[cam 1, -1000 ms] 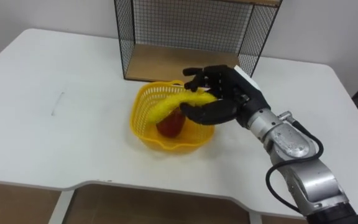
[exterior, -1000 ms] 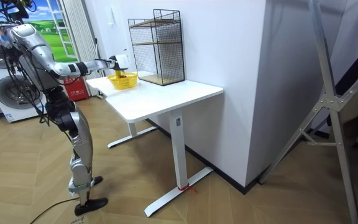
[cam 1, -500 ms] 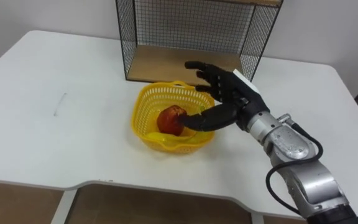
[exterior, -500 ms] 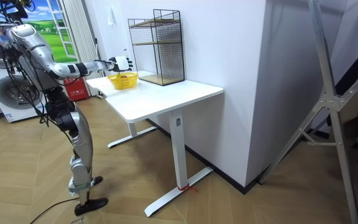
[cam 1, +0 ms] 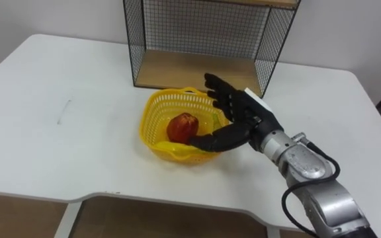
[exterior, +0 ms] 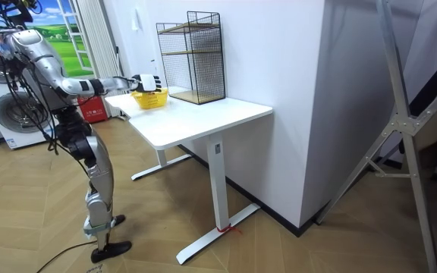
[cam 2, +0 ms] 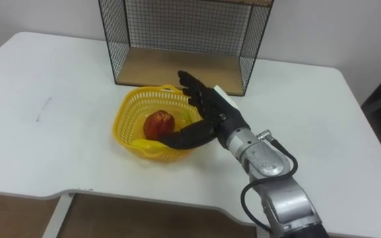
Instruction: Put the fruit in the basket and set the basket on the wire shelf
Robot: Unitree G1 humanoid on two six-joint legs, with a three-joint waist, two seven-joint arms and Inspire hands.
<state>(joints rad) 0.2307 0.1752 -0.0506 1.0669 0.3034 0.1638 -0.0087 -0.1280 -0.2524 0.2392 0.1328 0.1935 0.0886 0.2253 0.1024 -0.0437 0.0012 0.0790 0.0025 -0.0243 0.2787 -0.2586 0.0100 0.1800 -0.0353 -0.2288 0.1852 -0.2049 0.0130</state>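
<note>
Basket (cam 1: 152, 140) on the counter (cam 1: 58, 152) with the apple (cam 1: 182, 126) inside, right hand (cam 1: 242, 114) at its right rim.
The hand is spread wide and grips nothing, thumb reaching over the rim; the wire shelf (cam 1: 197, 39) stands just beyond, open side facing the basket.
</note>
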